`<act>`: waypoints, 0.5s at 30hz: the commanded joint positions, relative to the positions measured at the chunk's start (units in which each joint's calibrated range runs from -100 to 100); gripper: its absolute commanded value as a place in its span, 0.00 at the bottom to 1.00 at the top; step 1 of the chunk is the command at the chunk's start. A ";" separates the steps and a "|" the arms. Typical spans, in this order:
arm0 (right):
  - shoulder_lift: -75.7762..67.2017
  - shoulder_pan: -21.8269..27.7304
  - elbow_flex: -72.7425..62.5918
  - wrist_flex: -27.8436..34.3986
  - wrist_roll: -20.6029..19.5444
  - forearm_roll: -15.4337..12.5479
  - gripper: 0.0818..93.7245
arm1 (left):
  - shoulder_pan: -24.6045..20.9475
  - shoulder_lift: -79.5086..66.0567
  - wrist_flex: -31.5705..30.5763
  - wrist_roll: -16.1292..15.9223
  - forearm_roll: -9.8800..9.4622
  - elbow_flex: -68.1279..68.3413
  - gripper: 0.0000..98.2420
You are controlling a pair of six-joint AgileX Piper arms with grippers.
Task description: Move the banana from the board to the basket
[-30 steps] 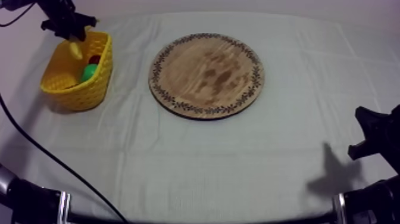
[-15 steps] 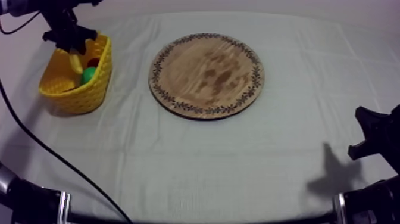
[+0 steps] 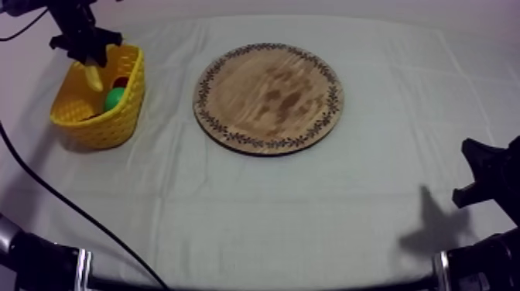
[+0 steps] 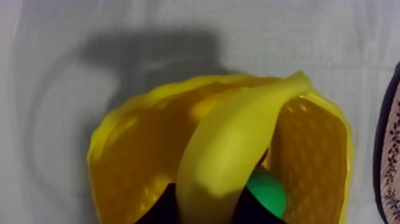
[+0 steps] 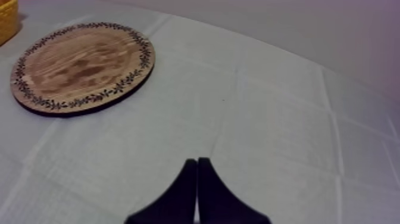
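**Q:** What is at the far left of the desk?

**A:** A yellow basket point(image 3: 100, 124) stands on the desk point(image 3: 309, 217), which is covered in grey-white cloth. The left claw point(image 3: 87, 56) hangs over the basket's far rim, clamped on the banana point(image 3: 94, 76). The banana points down into the basket's open mouth. In the left wrist view it lies lengthwise above the basket, gripped at its near end.

**Q:** Is anything inside the basket?

**A:** Yes. A green toy fruit point(image 3: 114, 96) lies inside, and a small red fruit point(image 3: 121, 80) sits just behind it. I cannot tell whether the banana's tip touches either one.

**Q:** And further right?

**A:** A round wooden board point(image 3: 268, 97) with a patterned rim lies near the middle of the desk, well apart from the basket. At the right edge, the right claw point(image 5: 197, 162) sits low over the cloth, well apart from the board. Its two black fingers are pressed together into a narrow wedge, with nothing between them.
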 commanded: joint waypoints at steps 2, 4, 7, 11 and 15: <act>0.00 0.00 -0.03 0.02 -0.02 0.00 0.00 | -0.05 -0.53 0.51 -0.09 -0.06 0.76 0.22; 0.00 0.00 -0.03 0.02 -0.02 0.00 0.00 | -0.17 -0.92 0.84 -0.17 -0.08 1.39 0.22; 0.00 0.00 -0.03 0.02 -0.02 0.00 0.00 | -0.42 -1.47 1.20 0.09 -0.09 2.23 0.29; 0.00 0.00 -0.03 0.02 -0.01 0.00 0.00 | -1.13 -1.98 2.13 1.32 -0.04 2.87 0.56; 0.00 0.00 -0.03 0.02 -0.02 0.00 0.00 | -1.80 -2.35 2.55 1.79 0.09 2.74 0.71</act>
